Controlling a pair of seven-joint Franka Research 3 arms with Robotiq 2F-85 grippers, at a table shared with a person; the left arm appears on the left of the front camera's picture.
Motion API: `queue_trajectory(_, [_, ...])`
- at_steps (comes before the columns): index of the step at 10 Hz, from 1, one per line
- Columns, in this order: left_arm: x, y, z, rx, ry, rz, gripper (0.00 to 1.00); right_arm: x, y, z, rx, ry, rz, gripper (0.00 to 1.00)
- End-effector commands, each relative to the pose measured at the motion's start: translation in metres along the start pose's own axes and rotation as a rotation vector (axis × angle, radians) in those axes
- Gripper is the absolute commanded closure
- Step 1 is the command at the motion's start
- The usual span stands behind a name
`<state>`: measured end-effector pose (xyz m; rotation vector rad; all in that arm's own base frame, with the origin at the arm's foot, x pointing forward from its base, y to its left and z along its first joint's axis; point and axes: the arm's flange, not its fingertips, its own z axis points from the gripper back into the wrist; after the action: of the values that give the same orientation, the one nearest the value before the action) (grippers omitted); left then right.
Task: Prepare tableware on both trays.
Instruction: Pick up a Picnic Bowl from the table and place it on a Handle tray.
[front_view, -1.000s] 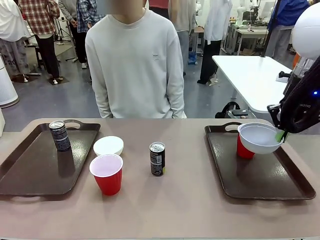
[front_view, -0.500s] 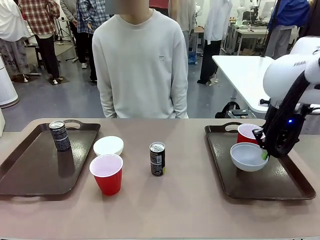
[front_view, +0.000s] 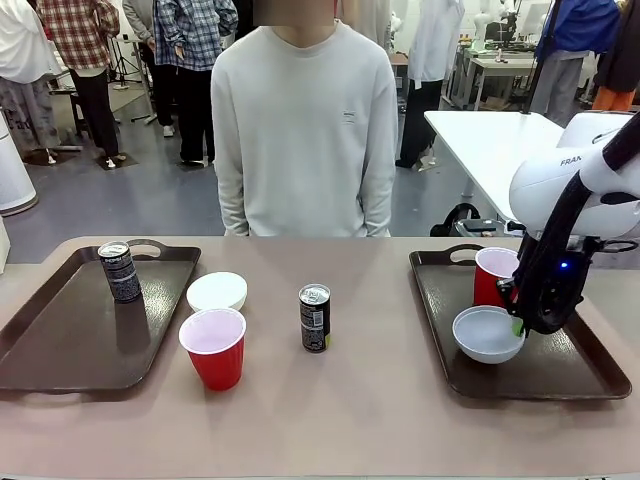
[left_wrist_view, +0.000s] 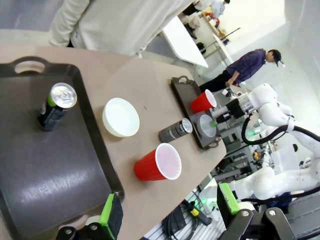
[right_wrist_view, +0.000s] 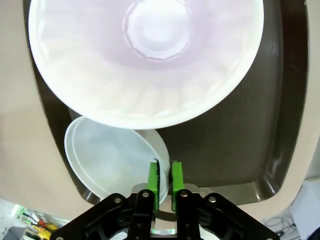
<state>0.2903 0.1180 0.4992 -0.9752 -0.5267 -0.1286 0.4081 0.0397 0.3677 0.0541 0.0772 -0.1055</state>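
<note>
On the right tray (front_view: 560, 375) a small white bowl (front_view: 485, 335) rests in front of a red cup (front_view: 494, 274). My right gripper (front_view: 519, 325) is shut on the bowl's right rim. From the right wrist, the green pads (right_wrist_view: 153, 182) pinch the bowl's rim (right_wrist_view: 112, 160), and the cup's white inside (right_wrist_view: 145, 55) lies beyond. The left tray (front_view: 60, 350) carries one black can (front_view: 120, 270). Between the trays stand another white bowl (front_view: 217, 291), a red cup (front_view: 213, 347) and a second can (front_view: 314, 317). My left gripper (left_wrist_view: 167, 210) hangs open outside the front view, holding nothing.
A person in a light sweatshirt (front_view: 305, 130) stands at the far edge of the table, hands out of sight. Bare tabletop lies along the near edge and between the middle can and the right tray. A white table (front_view: 500, 150) stands behind on the right.
My right gripper has come down and leftward with the bowl, from above the red cup to the tray floor in front of it. The person has shifted right.
</note>
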Motion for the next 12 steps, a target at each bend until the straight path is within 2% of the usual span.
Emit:
queue_trajectory(1, [0.0, 0.0, 0.0, -0.01, -0.007, -0.009, 0.0, -0.019, 0.003, 0.014, -0.022, -0.039, 0.021, 0.0])
queue_trajectory(2, [0.0, 0.0, 0.0, -0.01, -0.007, -0.009, 0.0, -0.029, 0.004, 0.024, -0.027, -0.05, 0.019, 0.17])
queue_trajectory(3, [0.0, 0.0, 0.0, -0.01, -0.007, -0.009, 0.0, -0.039, 0.005, 0.034, -0.041, -0.047, 0.034, 0.0])
queue_trajectory(4, [0.0, 0.0, 0.0, -0.01, -0.007, -0.009, 0.0, -0.05, 0.007, 0.048, -0.045, -0.052, 0.049, 0.0])
queue_trajectory(5, [0.0, 0.0, 0.0, -0.01, -0.007, -0.009, 0.0, -0.059, 0.006, 0.062, -0.039, -0.066, 0.049, 0.41])
queue_trajectory(9, [0.0, 0.0, 0.0, -0.01, -0.007, -0.009, 0.0, -0.097, 0.0, 0.109, 0.02, -0.063, 0.113, 0.02])
queue_trajectory(10, [0.0, 0.0, 0.0, -0.01, -0.007, -0.009, 0.0, -0.11, -0.003, 0.117, 0.032, -0.092, 0.106, 0.0])
queue_trajectory(11, [0.0, 0.0, 0.0, -0.01, -0.007, -0.009, 0.0, -0.105, -0.007, 0.12, 0.055, -0.168, 0.063, 0.0])
queue_trajectory(12, [0.0, 0.0, 0.0, -0.01, -0.007, -0.009, 0.0, -0.097, 0.001, 0.113, -0.004, -0.081, 0.091, 0.0])
